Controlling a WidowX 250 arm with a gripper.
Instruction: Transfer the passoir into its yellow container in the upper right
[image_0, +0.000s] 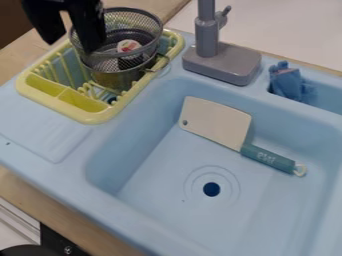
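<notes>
"What's the layout, biggest first?"

"A wooden worktop (53, 212), the pale blue sink (133, 210) set on it, then the yellow rack (93, 118) towards eleven o'clock, not upper right. The cleaver (215, 120) lies in the basin towards two, out of the way."

"And the strainer (148, 52)?"

"At eleven too, within the rack's outline, above a metal vessel (115, 80). I'd call the placing nearly done."

"The claw (73, 47)?"

"Wide, its fingers apart near the strainer's ten o'clock side; no grip that I can see. Whether it touches the mesh, I can't tell."

"How would you finish?"

"Check that the strainer sits steady. If so, lift straight up, fingers spread, so neither snags the rim. If it rocks, take the rim lightly and ease it down level. Mind the small red-and-white piece (128, 46) inside; a tilt could roll it."
</notes>
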